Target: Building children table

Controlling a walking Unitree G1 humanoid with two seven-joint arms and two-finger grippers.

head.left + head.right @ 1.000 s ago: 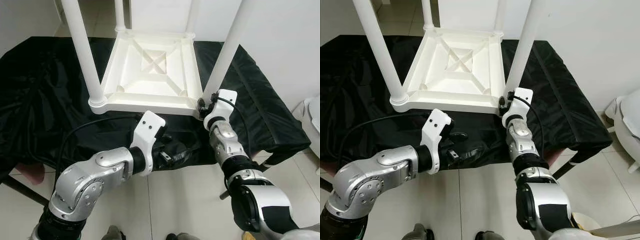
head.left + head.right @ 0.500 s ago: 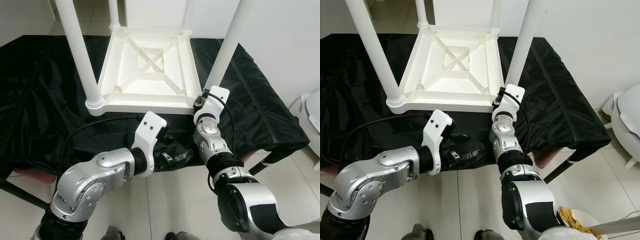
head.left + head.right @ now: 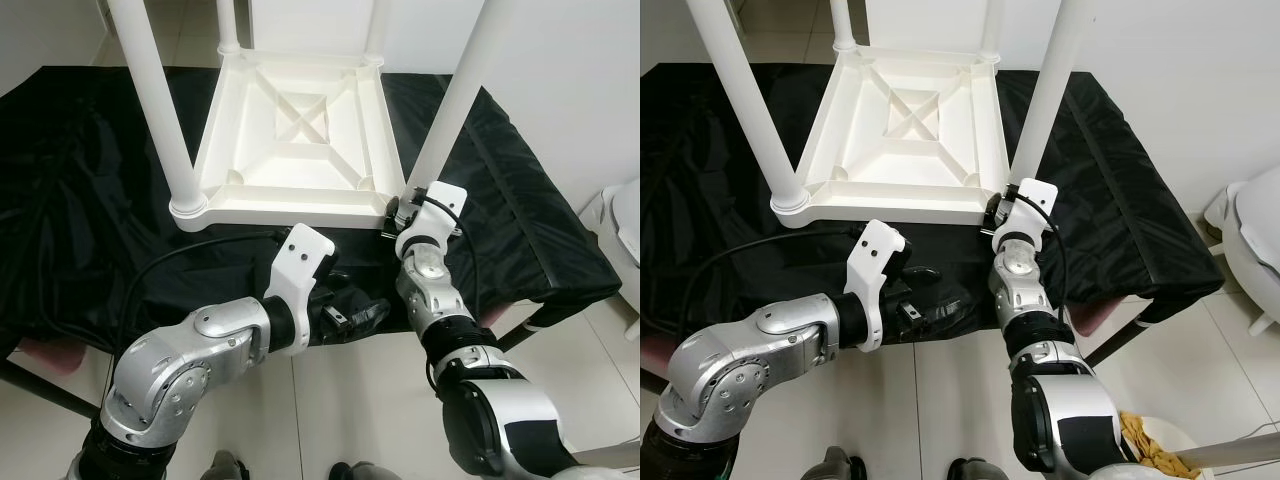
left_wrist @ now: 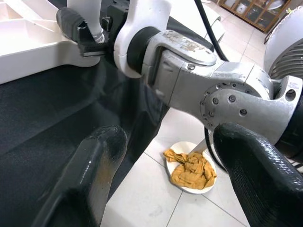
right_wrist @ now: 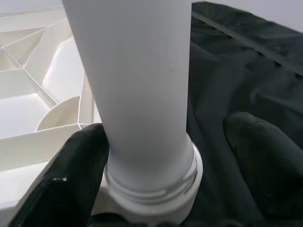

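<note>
Since half a second ago, right gripper (image 5: 161,156) shifted slightly rightward along the near edge of the upturned white children's table (image 3: 290,140), right forearm more upright. Table upside down on the black-draped worktop (image 3: 520,210), legs pointing up. Right gripper at the near right table leg (image 3: 448,105), down by its screw-in base: fingers (image 5: 71,175) apart on either side of the leg, one touching it, the other clear of it. Left gripper (image 4: 161,161) low at the worktop's front edge, fingers spread wide, holding nothing. On the tiled floor (image 4: 156,198) below, a plate with an orange cloth (image 4: 191,166).
</note>
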